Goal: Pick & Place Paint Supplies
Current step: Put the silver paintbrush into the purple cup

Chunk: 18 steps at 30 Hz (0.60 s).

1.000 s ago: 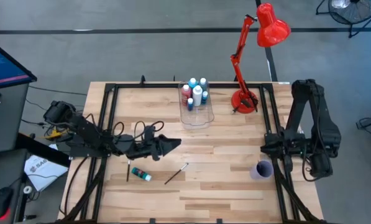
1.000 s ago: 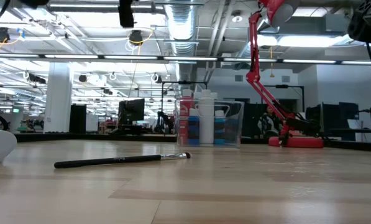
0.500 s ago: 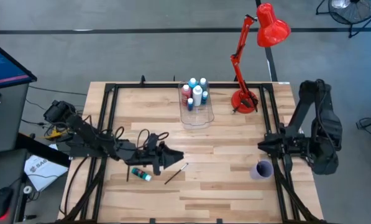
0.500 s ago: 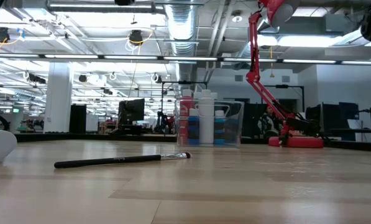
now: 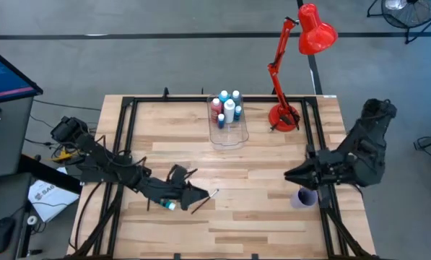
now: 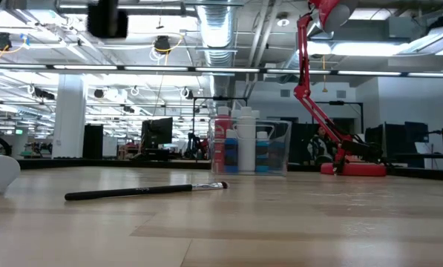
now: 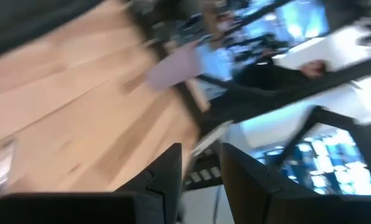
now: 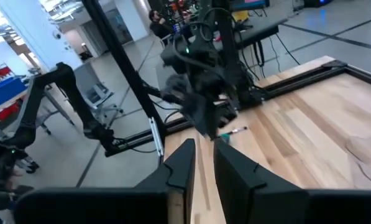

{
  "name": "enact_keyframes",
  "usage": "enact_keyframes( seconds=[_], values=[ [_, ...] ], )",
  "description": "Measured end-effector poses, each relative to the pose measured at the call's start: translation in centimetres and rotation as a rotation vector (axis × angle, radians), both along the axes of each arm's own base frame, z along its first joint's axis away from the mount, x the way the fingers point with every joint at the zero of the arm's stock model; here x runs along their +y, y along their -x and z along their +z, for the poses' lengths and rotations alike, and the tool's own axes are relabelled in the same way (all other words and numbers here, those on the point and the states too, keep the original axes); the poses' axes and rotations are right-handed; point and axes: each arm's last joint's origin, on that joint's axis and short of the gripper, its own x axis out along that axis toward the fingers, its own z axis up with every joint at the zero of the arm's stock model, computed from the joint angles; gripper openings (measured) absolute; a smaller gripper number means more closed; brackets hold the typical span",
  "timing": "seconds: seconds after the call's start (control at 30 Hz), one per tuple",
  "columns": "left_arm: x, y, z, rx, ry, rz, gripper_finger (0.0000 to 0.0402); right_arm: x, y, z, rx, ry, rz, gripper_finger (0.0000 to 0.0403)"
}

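A small blue-green bottle point(image 5: 165, 205) lies on its side on the table. A thin dark paintbrush point(image 5: 204, 201) lies just right of it and also shows in the low view point(image 6: 143, 191). My left gripper point(image 5: 201, 194) hovers above both, pointing toward the table's right edge. Its fingers are slightly apart point(image 7: 201, 168) with nothing between them. Several paint bottles point(image 5: 227, 108) stand in the clear box point(image 5: 229, 136) at the far middle. My right gripper point(image 5: 287, 175) is raised over the right side, pointing left, slightly open and empty point(image 8: 204, 158).
A purple cup point(image 5: 304, 197) stands near my right gripper. A red desk lamp point(image 5: 284, 115) stands at the far right. A black frame point(image 5: 121, 144) runs along the table's edges. Another thin dark brush point(image 5: 149, 204) lies left of the bottle. Bare wood spans the middle.
My left gripper has gone toward the table's near edge, ending above the blue-green bottle and the brush. My right arm has swung round and risen, and its gripper now points toward the table's left. Nothing on the table has moved.
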Motion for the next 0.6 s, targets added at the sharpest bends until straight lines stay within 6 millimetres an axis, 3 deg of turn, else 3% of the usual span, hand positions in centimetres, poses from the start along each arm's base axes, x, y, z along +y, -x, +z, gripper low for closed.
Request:
enact_keyframes(
  seconds=[0.3,0.6],
  values=[
    [0.7,1.8,-3.6,0.36,0.175,0.172,0.0087,0.2,-6.6,-1.1,-0.003,-0.057,-0.007,0.0052],
    [-0.5,2.8,-4.0,0.428,0.071,0.047,0.0077,-0.8,-13.6,-2.9,-0.054,-0.14,0.104,0.0052]
  ],
)
